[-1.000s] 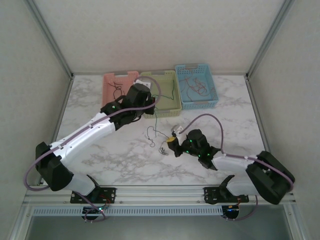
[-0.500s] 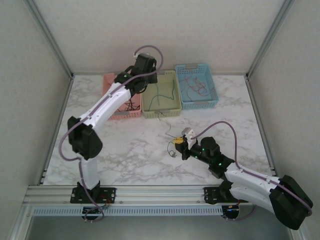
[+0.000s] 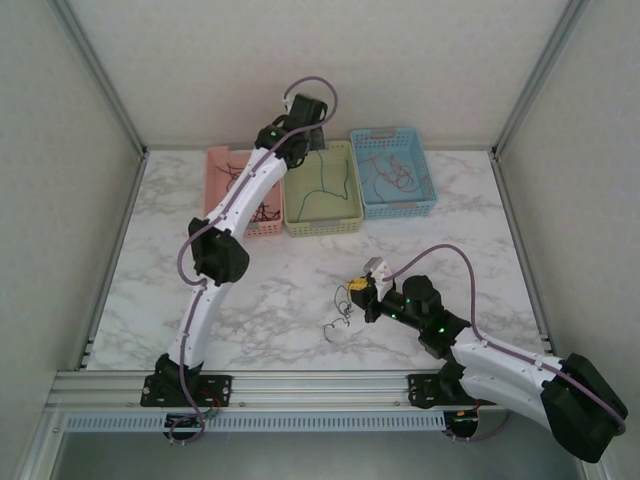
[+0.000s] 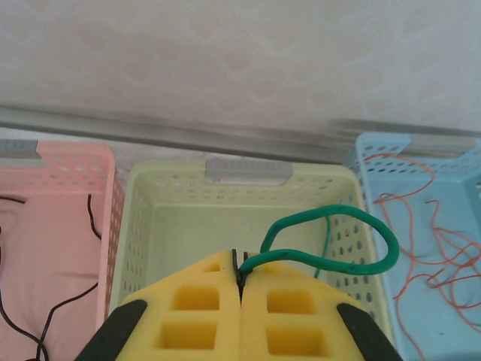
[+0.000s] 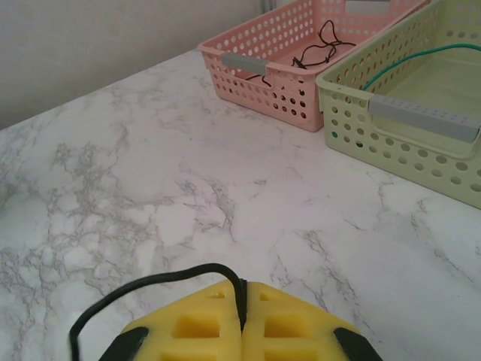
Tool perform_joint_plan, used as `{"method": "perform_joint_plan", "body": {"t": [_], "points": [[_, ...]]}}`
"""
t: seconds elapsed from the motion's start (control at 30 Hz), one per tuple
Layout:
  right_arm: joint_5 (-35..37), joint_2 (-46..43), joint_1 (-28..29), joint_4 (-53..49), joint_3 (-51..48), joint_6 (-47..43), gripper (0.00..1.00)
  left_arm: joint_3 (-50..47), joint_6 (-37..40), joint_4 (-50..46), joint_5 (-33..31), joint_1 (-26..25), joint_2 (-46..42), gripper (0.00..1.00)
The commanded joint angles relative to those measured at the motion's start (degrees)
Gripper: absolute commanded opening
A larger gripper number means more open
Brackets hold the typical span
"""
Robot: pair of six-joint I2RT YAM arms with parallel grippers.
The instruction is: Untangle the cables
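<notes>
Right gripper (image 5: 242,302): nearest item; yellow pads clenched on one end of the black wire, held well above the table near its middle.
Black wire (image 5: 180,271): arcs leftward from the pads; in the top view its loose end curls on the marble just beside the gripper.
Table (image 5: 150,173): white marble top, bare between the gripper and the baskets.
Pink basket (image 4: 68,162): far left of the row; black wires lie inside.
Green basket (image 4: 169,174): centre of the row, under the left arm's reach.
Blue basket (image 4: 383,143): far right of the row; orange-red wires (image 3: 395,172) lie inside.
Left gripper (image 4: 240,277): farthest item; pads pinched together on the green wire, raised over the green basket.
Green wire (image 4: 338,210): loops out from the pads to the right, above the basket's right side.
Step in hand, judged: depositing the green wire by colour.
Handling advice: lower toward the basket floor before letting go, so the springy loop settles inside the walls and does not hang over the rim toward the blue basket; keep the black wire pinched and apart meanwhile.
</notes>
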Motion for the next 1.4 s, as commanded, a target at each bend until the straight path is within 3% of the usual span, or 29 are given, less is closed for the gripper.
{"method": "perform_joint_plan", "body": {"t": [0.0, 0.1, 0.33, 0.6, 0.67, 0.8, 0.97, 1.17, 1.37], "points": [[-0.16, 0.69, 0.16, -0.13, 0.05, -0.26, 0.00, 2.35, -0.74, -1.78, 3.77, 1.24, 4.27, 0.07], [-0.07, 0.84, 0.17, -0.29, 0.18, -0.25, 0.00, 2.35, -1.43, -1.61, 5.24, 1.67, 6.05, 0.17], [0.17, 1.27, 0.16, -0.39, 0.40, -0.12, 0.00, 2.38, -0.77, -2.03, 7.79, 2.04, 6.09, 0.56], [1.27, 0.98, 0.16, -3.30, 2.77, 0.99, 0.00, -0.78, 1.19, -4.15, 10.97, 2.04, -5.96, 0.59], [2.19, -0.24, 0.16, -5.36, 4.71, 1.31, 0.00, -10.40, 0.94, -1.14, 12.17, 1.96, -13.81, 0.59], [3.29, -2.11, 0.07, -10.59, 10.64, 1.58, 0.00, -39.17, -0.89, 13.47, 13.45, 1.87, -34.17, 0.61], [3.65, 1.96, -0.28, -15.77, 22.11, 3.70, 0.00, -62.46, -3.03, 17.61, 12.21, 1.95, -54.40, 0.65], [1.37, 15.22, -0.32, -20.34, 40.43, 4.97, 0.00, -79.41, -3.38, 13.80, 6.60, 2.30, -75.52, 0.70], [-0.68, 33.71, -0.37, -24.04, 61.53, 6.94, 0.00, -88.52, -4.32, 4.48, 3.98, 2.31, -89.41, 0.72]]}}
